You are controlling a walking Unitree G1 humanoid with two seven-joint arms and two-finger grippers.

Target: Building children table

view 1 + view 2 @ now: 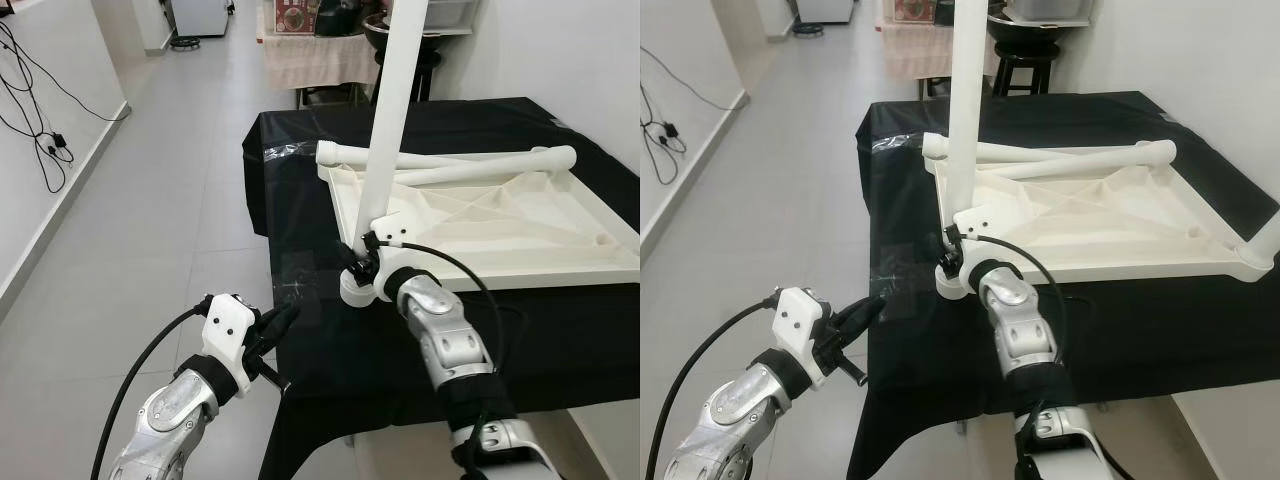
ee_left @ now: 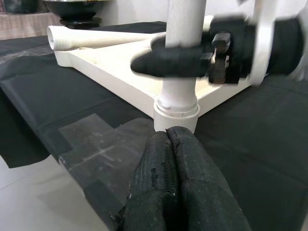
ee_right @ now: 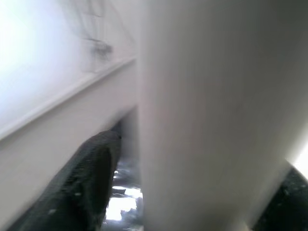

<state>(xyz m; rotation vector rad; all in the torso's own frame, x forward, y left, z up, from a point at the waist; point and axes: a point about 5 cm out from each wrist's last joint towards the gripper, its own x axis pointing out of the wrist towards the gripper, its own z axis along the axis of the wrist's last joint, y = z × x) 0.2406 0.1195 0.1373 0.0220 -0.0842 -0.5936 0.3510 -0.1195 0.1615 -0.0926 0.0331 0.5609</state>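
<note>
Showing the leg-fitting stage of the build: the white moulded plastic tabletop (image 1: pixel 480 225) lies upside down, ribbed underside up, on the black-draped surface (image 1: pixel 300 150). One long white plastic tube leg (image 1: pixel 393 110) stands upright in the round socket (image 1: pixel 358 290) at the tabletop's near left corner. The right claw (image 1: pixel 365 262) is open around the base of this leg just above the socket; in the left wrist view a black finger (image 2: pixel 168 61) crosses the leg, and the right wrist view is mostly blurred white tube. Whether the leg is fully seated cannot be told, though it appears to be at least entered in the socket.

The left claw (image 1: pixel 275 325) is held off the near left edge of the surface, near the socket but apart from it, its two black fingers (image 2: pixel 168 183) pressed together on nothing.

Two more white tube legs (image 1: pixel 440 160) lie flat across the far side of the upturned tabletop, not yet fitted. In the right eye view a further white leg (image 1: pixel 1268 235) seems to rise from the right corner, cut by the frame edge.

Judged progress: early to middle. One leg is being set, perhaps one already stands, and at least two remain, after which the table must be turned upright.
</note>
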